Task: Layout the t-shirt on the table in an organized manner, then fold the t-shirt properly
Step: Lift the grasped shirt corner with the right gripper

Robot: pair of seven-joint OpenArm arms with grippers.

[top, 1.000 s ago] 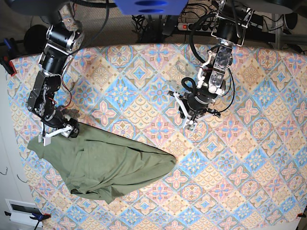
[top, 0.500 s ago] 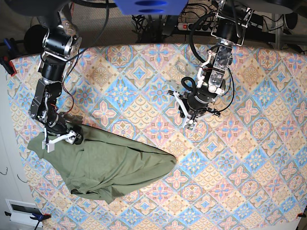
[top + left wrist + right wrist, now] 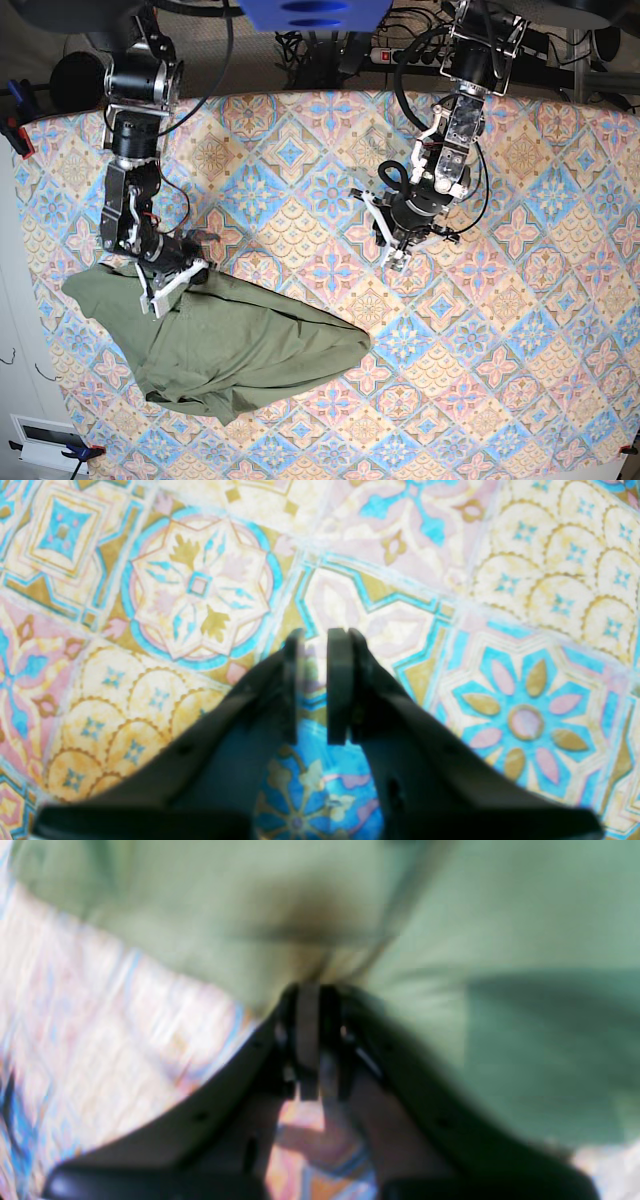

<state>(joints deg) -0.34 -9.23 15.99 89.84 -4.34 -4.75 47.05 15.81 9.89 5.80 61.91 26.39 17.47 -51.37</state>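
Right gripper: black-and-silver metal one, pinched on the shirt's upper edge, fabric bunching at the tips (image 3: pixel 319 990)
Olive-green cotton t-shirt (image 3: pixel 235 345): kinda rumpled, lying on the table's right-arm side
Left gripper: matching one, open just a crack, nothing in it (image 3: pixel 315 637)
Table: blue, pink and cream floral-tile cloth (image 3: pixel 480 380)

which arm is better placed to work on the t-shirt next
The right, I'd judge: its gripper is right at the t-shirt's upper edge, fingertips against the cloth. The left gripper hangs over bare patterned tablecloth, well away from the shirt.
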